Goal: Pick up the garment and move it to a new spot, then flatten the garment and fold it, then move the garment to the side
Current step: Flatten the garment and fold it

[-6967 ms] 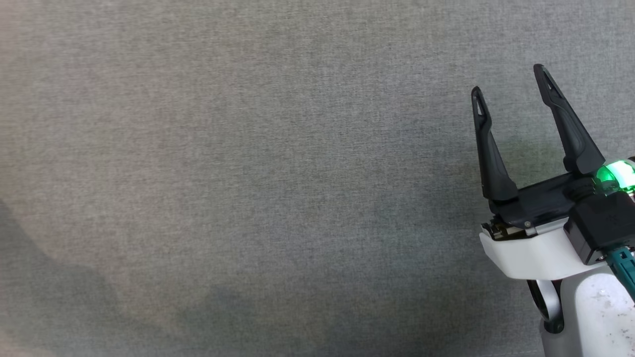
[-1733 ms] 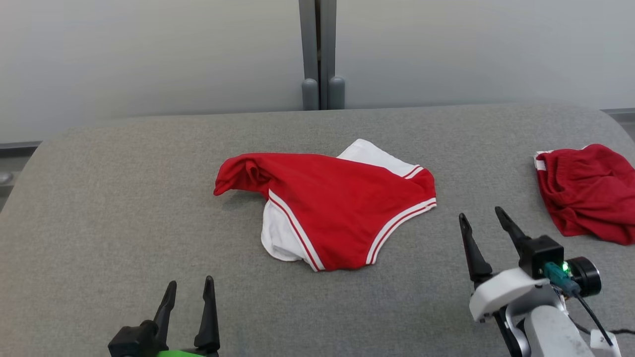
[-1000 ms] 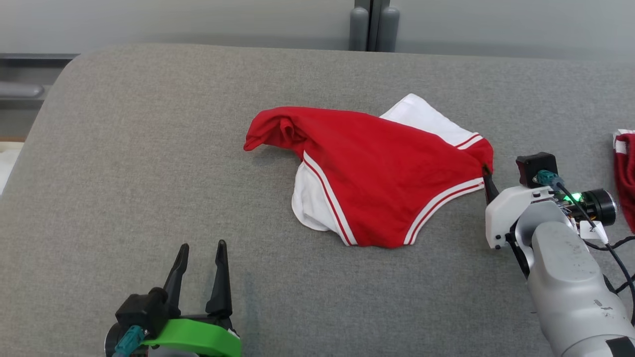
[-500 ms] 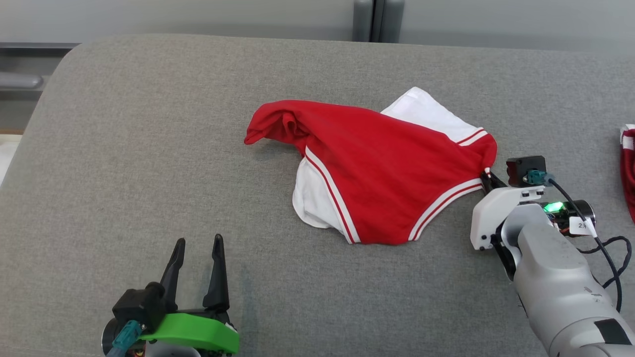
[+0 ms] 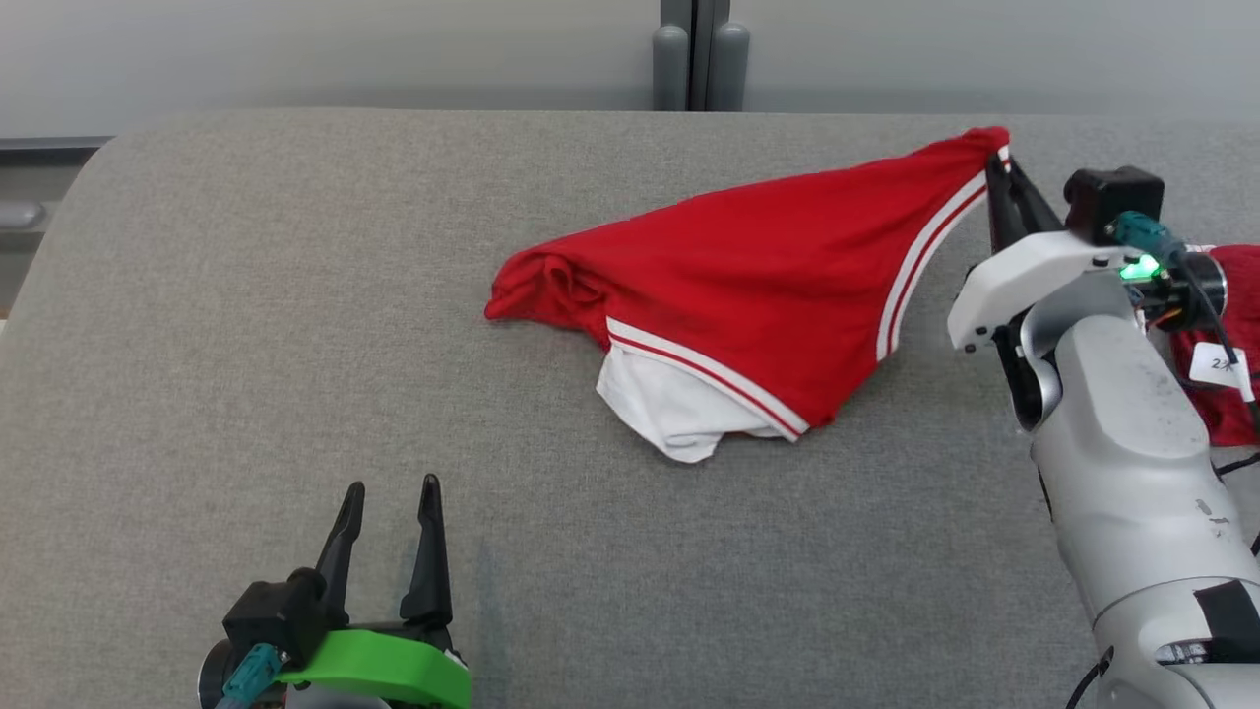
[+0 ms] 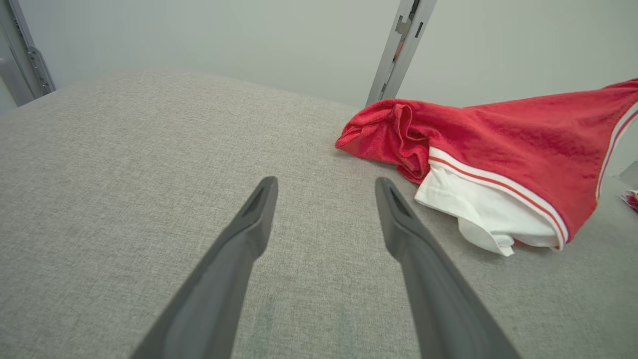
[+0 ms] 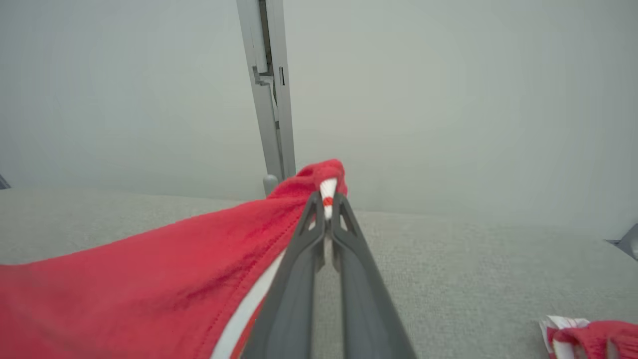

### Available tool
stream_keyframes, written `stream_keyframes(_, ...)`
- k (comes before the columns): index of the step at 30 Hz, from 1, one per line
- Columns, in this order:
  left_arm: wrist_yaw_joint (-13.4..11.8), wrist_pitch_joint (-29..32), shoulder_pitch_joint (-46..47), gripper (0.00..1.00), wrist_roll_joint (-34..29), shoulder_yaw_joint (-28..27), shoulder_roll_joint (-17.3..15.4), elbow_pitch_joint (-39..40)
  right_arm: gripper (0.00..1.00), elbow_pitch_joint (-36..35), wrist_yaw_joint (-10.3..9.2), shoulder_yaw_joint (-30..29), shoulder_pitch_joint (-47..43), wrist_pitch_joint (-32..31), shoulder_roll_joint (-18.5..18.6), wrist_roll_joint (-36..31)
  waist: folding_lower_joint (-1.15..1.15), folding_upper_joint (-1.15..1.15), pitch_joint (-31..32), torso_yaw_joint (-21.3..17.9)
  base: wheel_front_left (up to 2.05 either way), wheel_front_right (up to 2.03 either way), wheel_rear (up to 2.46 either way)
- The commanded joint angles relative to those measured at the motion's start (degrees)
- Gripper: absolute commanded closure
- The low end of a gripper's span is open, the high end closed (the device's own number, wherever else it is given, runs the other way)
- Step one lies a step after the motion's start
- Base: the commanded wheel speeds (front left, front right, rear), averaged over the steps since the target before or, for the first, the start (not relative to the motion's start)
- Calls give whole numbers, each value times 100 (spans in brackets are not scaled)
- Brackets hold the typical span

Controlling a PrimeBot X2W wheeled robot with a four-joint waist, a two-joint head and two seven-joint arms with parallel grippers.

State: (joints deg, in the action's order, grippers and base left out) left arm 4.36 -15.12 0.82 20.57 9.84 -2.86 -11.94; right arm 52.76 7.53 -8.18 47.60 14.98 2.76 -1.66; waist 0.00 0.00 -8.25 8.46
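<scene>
Left pincer [image 5: 392, 484]: fingers spread wide, holding nothing, low over the near-left of the grey tabletop [image 5: 246, 295].
Garment [image 5: 748, 286]: red with white trim, mid-tabletop; left end bunched on the surface, right corner raised.
Right pincer [image 5: 999, 167]: clamped on that raised corner's striped hem.
Far right: second red garment [image 5: 1245, 276], lying crumpled.

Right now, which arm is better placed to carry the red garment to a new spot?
The right. The right gripper is shut on a corner of the garment, with that corner lifted; the left gripper is open, apart from it.
</scene>
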Motion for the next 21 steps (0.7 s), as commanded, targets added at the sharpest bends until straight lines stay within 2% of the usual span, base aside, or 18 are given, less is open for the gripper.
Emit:
stream_keyframes(1,26,-2,-67,0,-50,0,-7,-15,100,-276,-9,-20,-19,27,27,101,0,0,99,-67,0,0,0)
stream_keyframes(5,39,-2,-144,0,-63,34,-7,-32,100,-1039,-9,7,117,28,27,286,0,0,245,-109,0,0,0)
stream_keyframes(12,58,-2,-235,0,-72,110,-7,-18,100,-2210,-9,441,300,27,26,754,0,0,524,-113,0,0,0)
stream_keyframes(16,79,-2,-271,0,-76,179,-7,-44,100,-2419,-9,761,350,28,20,890,0,0,649,-55,0,0,0)
stream_keyframes(21,89,-2,-277,0,-21,255,-8,-24,100,-2269,-8,1411,311,27,20,1252,0,0,679,82,0,0,0)
